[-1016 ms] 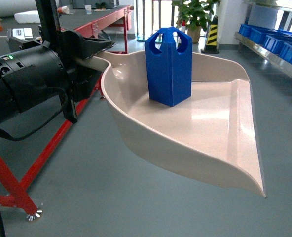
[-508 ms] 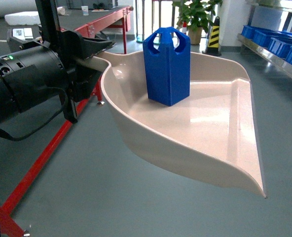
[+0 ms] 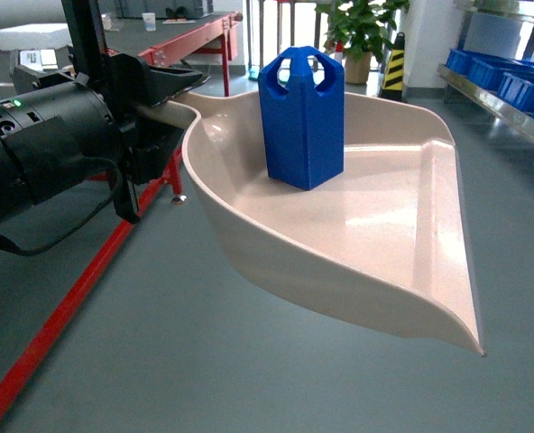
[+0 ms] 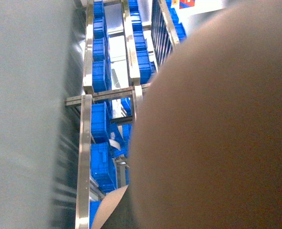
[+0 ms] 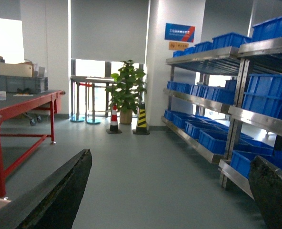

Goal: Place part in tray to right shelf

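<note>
The blue part (image 3: 303, 117), a tall hollow block, stands upright at the back of the beige scoop-shaped tray (image 3: 429, 234). My left gripper (image 3: 163, 104) is shut on the tray's handle at its left end and holds it level above the floor. In the left wrist view the tray's underside (image 4: 217, 124) fills most of the frame as a brown blur. The right shelf (image 5: 217, 100) of steel racks with blue bins shows at the far right edge (image 3: 510, 86). My right gripper (image 5: 170, 157) is open, and only floor shows between its dark fingers (image 5: 60, 195).
A red-framed table (image 3: 195, 36) runs along the left. A potted plant (image 3: 362, 27) and a striped cone (image 3: 391, 63) stand by the far wall. Grey floor lies between table and shelf. Steel uprights with blue bins (image 4: 103, 124) show past the tray.
The background has slid in the head view: the red table's foot has left the bottom and the bins have shifted right. Tray and part stay put in the left grip.
</note>
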